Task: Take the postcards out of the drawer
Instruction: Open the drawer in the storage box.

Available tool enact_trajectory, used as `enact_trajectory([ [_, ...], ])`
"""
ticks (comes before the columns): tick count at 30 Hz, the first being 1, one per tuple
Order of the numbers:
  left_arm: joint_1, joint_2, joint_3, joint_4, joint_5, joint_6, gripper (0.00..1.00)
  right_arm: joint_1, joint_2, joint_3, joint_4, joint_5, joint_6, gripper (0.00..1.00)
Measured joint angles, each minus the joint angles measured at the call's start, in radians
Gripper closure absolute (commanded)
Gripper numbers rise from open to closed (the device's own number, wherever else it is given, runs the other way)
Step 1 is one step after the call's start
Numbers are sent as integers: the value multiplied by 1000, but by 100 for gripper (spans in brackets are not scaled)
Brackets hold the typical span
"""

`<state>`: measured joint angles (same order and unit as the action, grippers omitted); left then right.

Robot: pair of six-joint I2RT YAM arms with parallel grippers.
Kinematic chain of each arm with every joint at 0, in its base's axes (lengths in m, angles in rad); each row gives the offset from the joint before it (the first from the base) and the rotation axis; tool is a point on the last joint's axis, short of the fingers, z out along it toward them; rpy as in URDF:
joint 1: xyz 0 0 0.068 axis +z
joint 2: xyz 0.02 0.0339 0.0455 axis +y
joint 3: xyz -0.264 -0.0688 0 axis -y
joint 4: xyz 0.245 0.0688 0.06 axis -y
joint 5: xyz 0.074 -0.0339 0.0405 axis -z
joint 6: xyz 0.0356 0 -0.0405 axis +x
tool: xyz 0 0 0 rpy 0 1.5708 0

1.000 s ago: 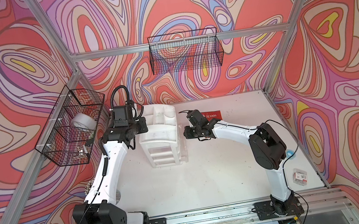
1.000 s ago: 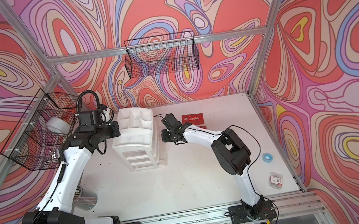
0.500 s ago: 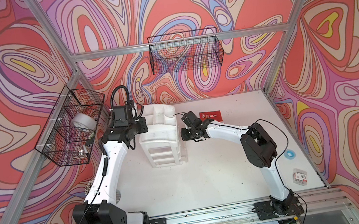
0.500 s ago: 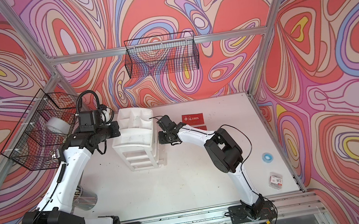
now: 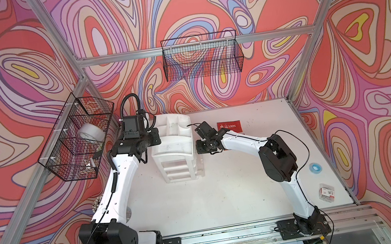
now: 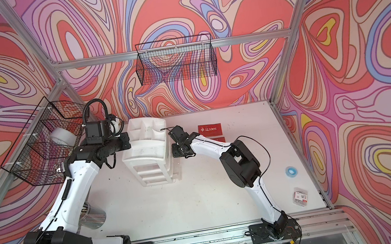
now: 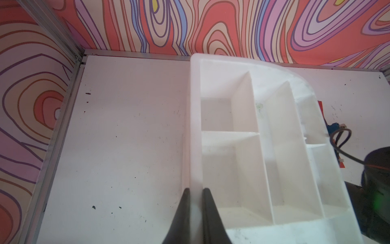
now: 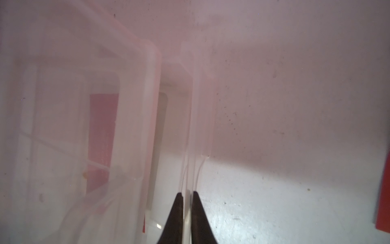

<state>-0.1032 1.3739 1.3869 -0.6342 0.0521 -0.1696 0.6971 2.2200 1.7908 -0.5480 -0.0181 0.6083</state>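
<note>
Left fingers [image 7: 185, 202]: nearly together, pinched across the upright outer wall of the white organizer's [image 5: 175, 154] compartmented top; I read this as the bracing hold
Right fingers [image 8: 178, 208]: closed down to a sliver on a thin clear plastic edge, which I take to be a wall of the drawer [image 8: 197, 118], low beside the organizer on the right arm's side
Drawer position: close against the organizer in the right wrist view; in both top views I see only a clear sliver there, so I cannot say how far out it is
Postcards out: one postcard [image 5: 229, 126] lies flat on the surface [image 5: 226, 196], apart from the organizer; a second [image 6: 219, 139] shows as a red strip partly under the right forearm
Postcard left: a pinkish-red patch [image 8: 101, 137] shows through cloudy plastic; I judge it the last card, but cannot tell which drawer holds it
Step in hand: I judge I am gripping the drawer to move it, with one card to fetch
Risk, slip: the clear wall is thin and slick, so a pull could slide it out of my pinch
Risk, drag: if the left hold gives, the whole organizer may follow the right arm
Risk, spill: tilting the drawer could drop the card somewhere I cannot reach
Risk, sweep: my right forearm hangs over the second card and could push it along the surface
</note>
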Motion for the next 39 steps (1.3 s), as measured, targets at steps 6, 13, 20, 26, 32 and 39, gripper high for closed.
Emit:
enact_trajectory([
  [6, 0, -8, -7, 2, -8, -7, 100, 3, 8, 26, -38, 23, 2, 94],
  [13, 0, -13, -11, 1, -13, -7, 100, 0, 5, 32, -85, 76, -27, 95],
  [20, -1, -24, -17, -5, -36, -7, 100, -51, -53, -37, -112, 106, -57, 95],
  [26, -1, -25, -18, -6, -45, -7, 100, -104, -101, -115, -111, 102, -73, 95],
  [32, -1, -25, -18, -6, -45, -7, 100, -108, -109, -135, -92, 93, -78, 92],
  [39, -1, -25, -19, -6, -46, -7, 100, -112, -119, -142, -85, 80, -91, 75],
])
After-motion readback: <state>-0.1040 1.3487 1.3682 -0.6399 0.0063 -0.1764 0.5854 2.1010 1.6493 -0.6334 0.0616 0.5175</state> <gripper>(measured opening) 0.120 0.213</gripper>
